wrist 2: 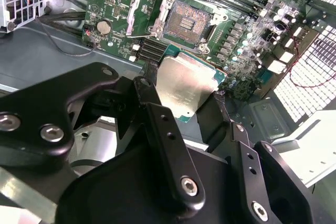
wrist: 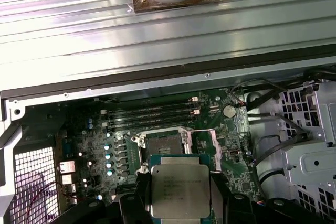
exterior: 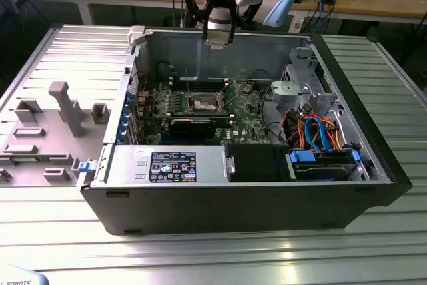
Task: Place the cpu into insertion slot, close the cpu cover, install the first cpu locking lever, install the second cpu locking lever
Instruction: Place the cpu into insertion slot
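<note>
Above the insertion slot [wrist 2: 186,22] (cpu cover [wrist 2: 140,17] open), the hand [wrist 2: 185,92] pinches the cpu [wrist: 180,192].

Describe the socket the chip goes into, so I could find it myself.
Look inside the open computer case, at the green motherboard. Mid-board sits the insertion slot: square, pale metal rim, dark centre, unlike the long black RAM slots beside it.
</note>
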Robot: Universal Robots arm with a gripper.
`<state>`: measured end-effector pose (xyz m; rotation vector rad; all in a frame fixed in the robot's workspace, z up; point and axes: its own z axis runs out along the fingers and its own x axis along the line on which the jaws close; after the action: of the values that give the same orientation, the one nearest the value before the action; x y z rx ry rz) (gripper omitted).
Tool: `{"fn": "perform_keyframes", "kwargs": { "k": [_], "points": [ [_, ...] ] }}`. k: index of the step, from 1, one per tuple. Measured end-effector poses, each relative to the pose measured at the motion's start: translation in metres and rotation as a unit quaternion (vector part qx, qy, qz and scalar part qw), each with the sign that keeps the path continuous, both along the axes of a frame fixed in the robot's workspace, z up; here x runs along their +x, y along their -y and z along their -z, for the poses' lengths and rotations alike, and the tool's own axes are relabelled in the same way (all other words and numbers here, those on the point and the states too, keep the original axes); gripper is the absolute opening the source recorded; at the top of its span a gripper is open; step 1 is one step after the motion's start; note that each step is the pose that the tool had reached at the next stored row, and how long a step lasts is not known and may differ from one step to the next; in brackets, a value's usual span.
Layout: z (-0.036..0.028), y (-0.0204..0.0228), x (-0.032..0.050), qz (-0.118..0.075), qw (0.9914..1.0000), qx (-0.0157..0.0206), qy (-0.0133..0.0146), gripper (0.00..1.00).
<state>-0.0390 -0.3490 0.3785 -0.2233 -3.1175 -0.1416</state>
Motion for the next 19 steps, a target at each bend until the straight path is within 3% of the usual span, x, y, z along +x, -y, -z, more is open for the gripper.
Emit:
{"fn": "perform_keyframes", "kwargs": {
  "k": [4, 9, 19],
  "points": [
    [0.0000, 0.0000, 0.0000, 0.003, 0.99999, 0.0000, 0.0000, 0.54],
    [0.0000, 0.0000, 0.0000, 0.025, 0.99969, 0.0000, 0.0000, 0.54],
    [0.0000, 0.0000, 0.0000, 0.028, 0.99961, 0.0000, 0.0000, 0.54]
  ]
}}
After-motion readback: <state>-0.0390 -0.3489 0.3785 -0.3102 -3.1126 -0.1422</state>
